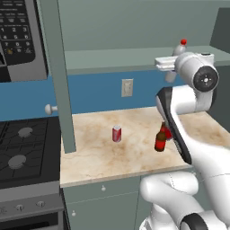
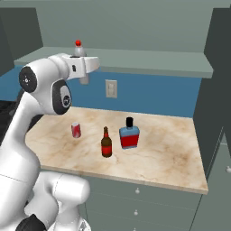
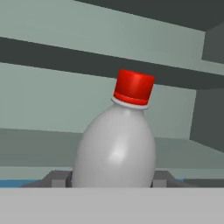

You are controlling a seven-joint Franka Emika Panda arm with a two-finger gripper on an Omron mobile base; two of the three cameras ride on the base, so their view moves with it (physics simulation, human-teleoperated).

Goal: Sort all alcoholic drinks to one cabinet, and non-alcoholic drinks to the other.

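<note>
I see the counter (image 2: 171,135) bearing flat bottle (image 2: 129,134), beer bottle (image 2: 106,143), soda can (image 2: 76,130). Gripper (image 3: 112,179) clamps white bottle (image 3: 116,148) at the open cabinet shelf (image 2: 149,61); releasing near the lip risks toppling it

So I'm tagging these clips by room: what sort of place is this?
A kitchen, rendered: a gas stove beside a marble counter, a microwave above, and open wall cabinets over a blue backsplash.
</note>
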